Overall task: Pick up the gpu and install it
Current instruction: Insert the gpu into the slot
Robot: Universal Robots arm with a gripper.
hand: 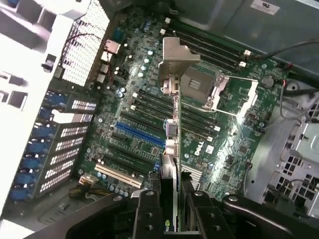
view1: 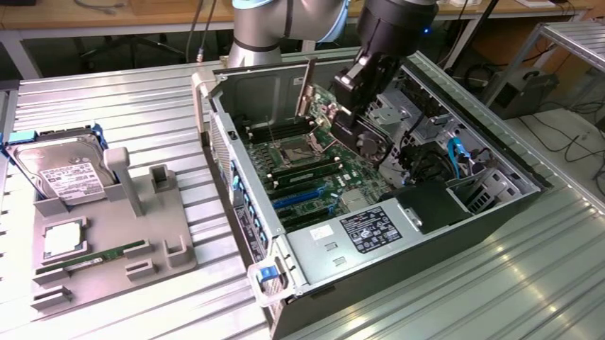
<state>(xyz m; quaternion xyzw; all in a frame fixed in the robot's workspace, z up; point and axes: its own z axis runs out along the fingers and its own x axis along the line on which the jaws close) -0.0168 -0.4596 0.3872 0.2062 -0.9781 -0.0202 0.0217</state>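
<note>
The gpu (view1: pixel 370 145) is a slim black card with a silver bracket (view1: pixel 305 88) at one end. It hangs tilted over the motherboard (view1: pixel 321 180) inside the open computer case (view1: pixel 248 205). My gripper (view1: pixel 353 119) comes down from above and is shut on the card's upper edge. In the wrist view the gpu (hand: pixel 175 149) shows edge-on between my fingers (hand: pixel 147 211), with its bracket (hand: pixel 177 55) at the far end. It hovers above the expansion slots, close to the blue slot (hand: pixel 139 134), and is apart from the board.
A grey holder (view1: pixel 113 248) at the exterior view's left carries a silver hard drive (view1: pixel 61 176), a green memory stick (view1: pixel 92 256) and a processor chip (view1: pixel 62 238). Drive bays and cables (view1: pixel 444 159) crowd the case's far side. The processor socket (hand: pixel 200 85) stands open.
</note>
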